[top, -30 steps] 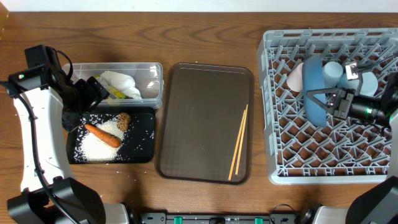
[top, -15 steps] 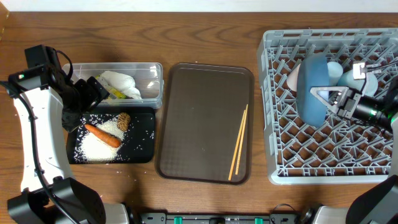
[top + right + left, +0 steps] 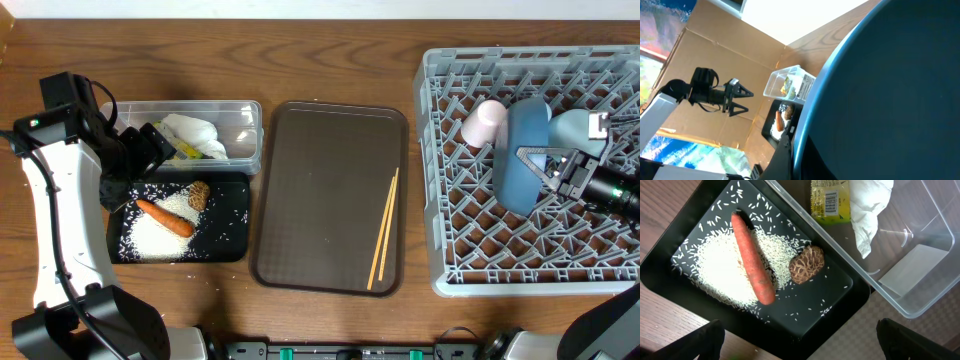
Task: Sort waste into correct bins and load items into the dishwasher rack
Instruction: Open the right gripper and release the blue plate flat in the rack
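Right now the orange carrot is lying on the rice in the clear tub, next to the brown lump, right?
Not quite. The carrot lies on the rice next to the brown lump, but in the black tray, not the clear tub. The left wrist view shows it; the tub holds the napkin and wrapper.

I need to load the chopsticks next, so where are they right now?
In the overhead view, the chopsticks lie together on the brown tray, along its right-hand edge, just left of the grey rack.
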